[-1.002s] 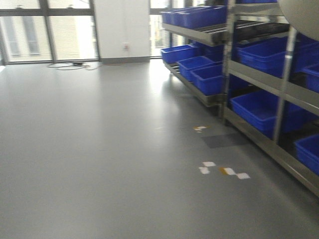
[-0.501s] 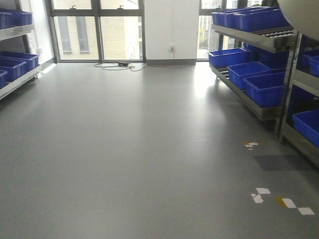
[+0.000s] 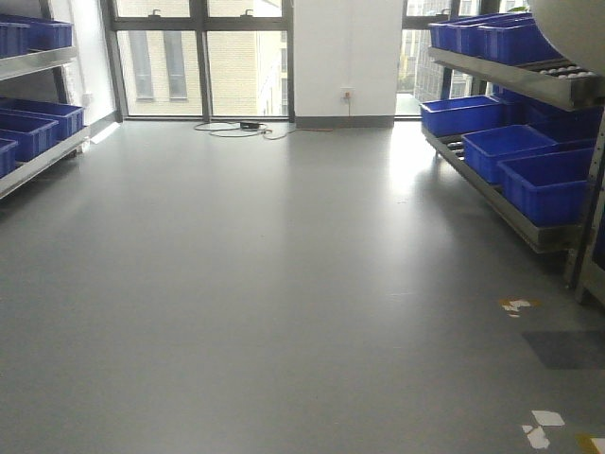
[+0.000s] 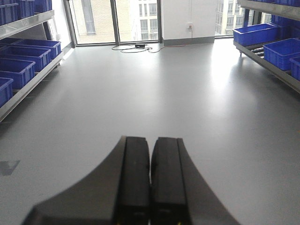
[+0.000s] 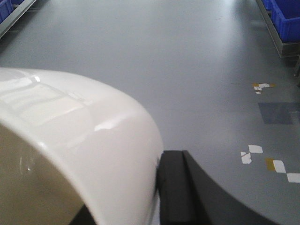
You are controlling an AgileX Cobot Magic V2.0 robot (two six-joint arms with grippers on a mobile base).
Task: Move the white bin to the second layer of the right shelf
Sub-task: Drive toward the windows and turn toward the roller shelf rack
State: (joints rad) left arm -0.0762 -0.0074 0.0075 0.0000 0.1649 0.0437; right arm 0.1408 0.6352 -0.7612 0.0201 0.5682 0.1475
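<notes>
White bin (image 5: 70, 140) hangs off the floor (image 5: 187, 70), its wall pinched in the right gripper (image 5: 161, 187), its curved side filling the front view's top right corner; the left gripper (image 4: 150, 159) is clenched on nothing. Over the last second the front view has swung left: the right shelf second layer (image 3: 515, 83) and blue crates (image 3: 544, 180) slid to the edge, so placing is, I judge, some way off

A: What lines the sides?
B: The left rack (image 3: 38, 62) and the right rack (image 3: 510, 80), crates (image 3: 548, 184) on both, floor (image 3: 265, 284) between (the bin (image 3: 572, 24) is near right, up high).
A: And far off?
B: Windows (image 3: 236, 57), a cable (image 3: 232, 130) on the floor before them; tape marks (image 3: 539, 430) near right.
</notes>
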